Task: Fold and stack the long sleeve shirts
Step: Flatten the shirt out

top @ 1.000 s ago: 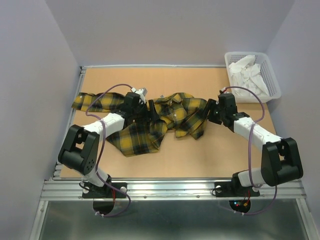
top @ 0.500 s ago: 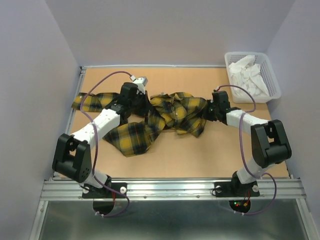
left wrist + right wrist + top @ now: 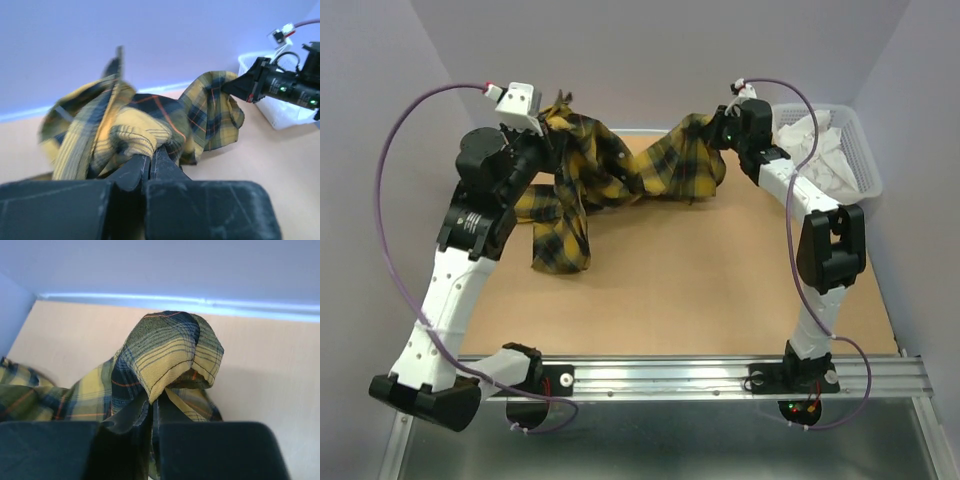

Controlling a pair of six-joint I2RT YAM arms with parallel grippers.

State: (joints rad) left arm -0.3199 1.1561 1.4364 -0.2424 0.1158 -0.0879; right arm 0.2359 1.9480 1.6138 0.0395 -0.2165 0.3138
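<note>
Shirt [image 3: 620, 175] over rear table [image 3: 670, 290] — basket [image 3: 866, 150] far right

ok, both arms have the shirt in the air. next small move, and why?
Probably draw the arms apart: both jaws are shut on the shirt, which sags bunched between them, one part hanging low toward the table.

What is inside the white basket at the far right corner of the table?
The white basket holds white crumpled pieces, maybe cloth. The right arm, holding the plaid shirt, covers its left edge. Whatever lies under the pieces cannot be seen.
</note>
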